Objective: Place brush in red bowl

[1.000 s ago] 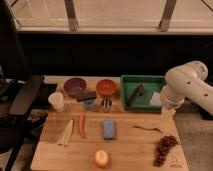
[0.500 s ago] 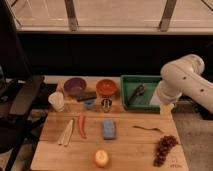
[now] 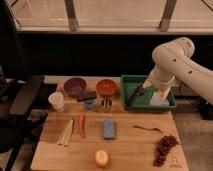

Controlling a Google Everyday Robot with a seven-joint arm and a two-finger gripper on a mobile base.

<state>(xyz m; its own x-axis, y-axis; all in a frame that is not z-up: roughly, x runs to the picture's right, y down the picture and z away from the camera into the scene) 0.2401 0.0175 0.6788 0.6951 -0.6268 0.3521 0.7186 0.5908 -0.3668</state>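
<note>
The brush (image 3: 135,95) lies slanted in the left part of the green tray (image 3: 148,105), as a slim dark stick. My gripper (image 3: 144,89) hangs from the white arm (image 3: 170,60) over the tray, right at the brush's upper end. I cannot tell whether it touches the brush. The red bowl (image 3: 106,87) stands on the wooden table just left of the tray, next to the purple bowl (image 3: 74,85). The red bowl looks empty.
A black block (image 3: 86,96), a small blue cup (image 3: 90,104), a can (image 3: 106,104) and a white cup (image 3: 56,101) stand in front of the bowls. A red chili (image 3: 81,125), blue sponge (image 3: 109,128), twig (image 3: 148,129), grapes (image 3: 164,147) and orange fruit (image 3: 101,158) lie nearer. A chair (image 3: 20,100) stands at the left.
The arm has swung left and up from the table's right side, bringing my gripper over the green tray to the brush. The brush and bowls have not moved.
</note>
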